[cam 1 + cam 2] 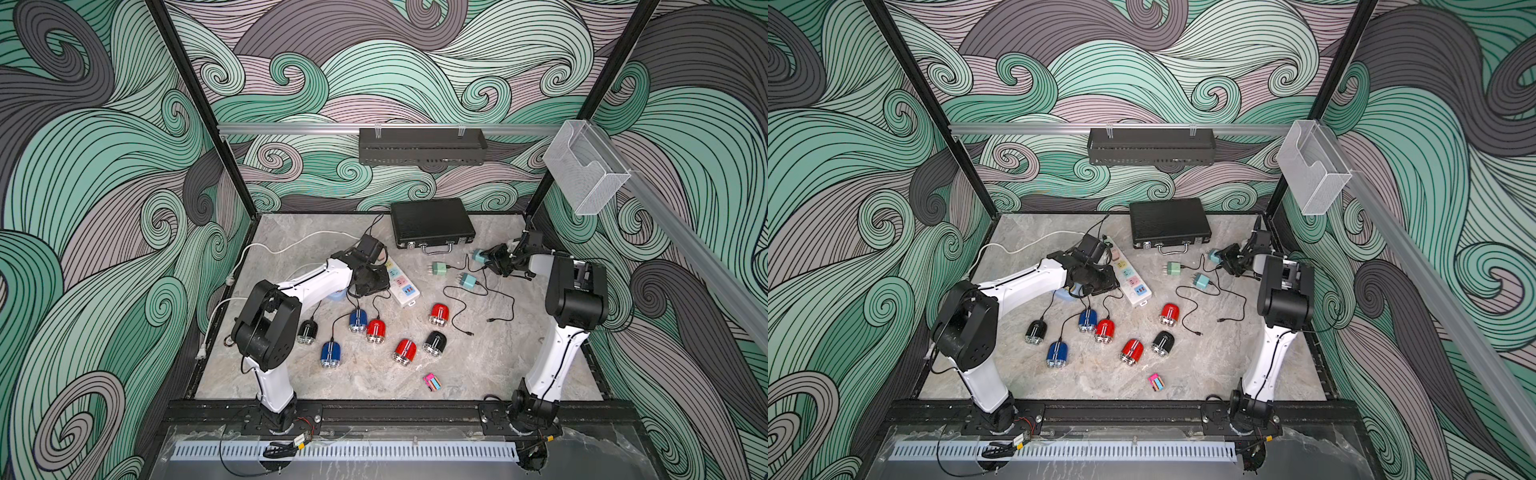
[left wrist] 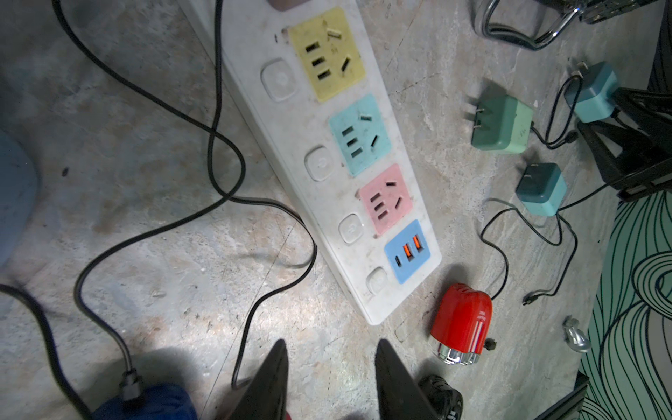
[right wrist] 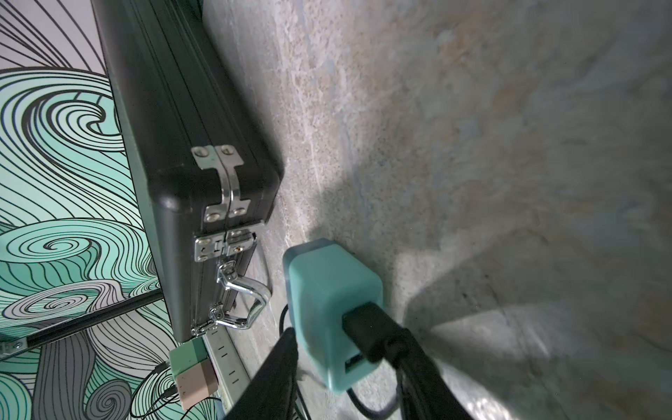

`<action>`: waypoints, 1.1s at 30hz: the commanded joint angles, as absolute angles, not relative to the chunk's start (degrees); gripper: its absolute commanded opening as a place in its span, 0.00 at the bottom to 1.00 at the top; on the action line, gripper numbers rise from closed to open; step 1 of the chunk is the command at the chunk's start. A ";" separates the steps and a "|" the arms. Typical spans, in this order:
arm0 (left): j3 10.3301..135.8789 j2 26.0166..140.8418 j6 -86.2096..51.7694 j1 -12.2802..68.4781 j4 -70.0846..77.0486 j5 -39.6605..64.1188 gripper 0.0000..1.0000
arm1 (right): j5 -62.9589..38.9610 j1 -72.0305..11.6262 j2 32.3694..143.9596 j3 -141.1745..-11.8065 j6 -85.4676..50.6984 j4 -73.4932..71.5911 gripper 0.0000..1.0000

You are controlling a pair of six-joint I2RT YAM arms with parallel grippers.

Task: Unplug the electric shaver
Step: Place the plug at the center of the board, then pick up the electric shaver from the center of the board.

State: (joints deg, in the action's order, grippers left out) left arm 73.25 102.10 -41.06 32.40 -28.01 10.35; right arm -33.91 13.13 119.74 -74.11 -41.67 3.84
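Several electric shavers lie on the stone table: a black one [image 1: 307, 331], two blue ones [image 1: 357, 320] [image 1: 330, 353] and a red one [image 1: 376, 330] have black cables running toward the white power strip [image 1: 402, 286]. My left gripper [image 2: 329, 343] hangs open above bare table at the strip's [image 2: 327, 145] near end, holding nothing. My right gripper [image 3: 342, 334] stands at the far right with its fingers on either side of a teal charger [image 3: 327, 291], which rests on the table with a black cable plugged into it. The jaws look loose around the teal charger [image 1: 479, 255].
Two more red shavers [image 1: 438, 313] [image 1: 405, 350] and a black one [image 1: 435, 343] lie without cables. A green charger [image 1: 438, 268] and another teal one [image 1: 468, 281] lie with loose cables. A black case [image 1: 432, 222] is at the back, a small pink item [image 1: 432, 381] near the front.
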 commanded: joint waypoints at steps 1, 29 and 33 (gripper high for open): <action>73.71 100.31 -39.66 32.65 -28.26 8.84 0.40 | -31.97 13.80 116.21 -72.65 -40.54 6.84 0.45; 77.30 98.76 -35.79 32.52 -33.38 4.96 0.44 | -25.26 14.48 102.82 -67.26 -34.47 18.15 0.54; 78.34 98.10 -35.03 32.48 -34.98 3.37 0.46 | -23.27 13.34 98.22 -66.04 -33.64 19.91 0.54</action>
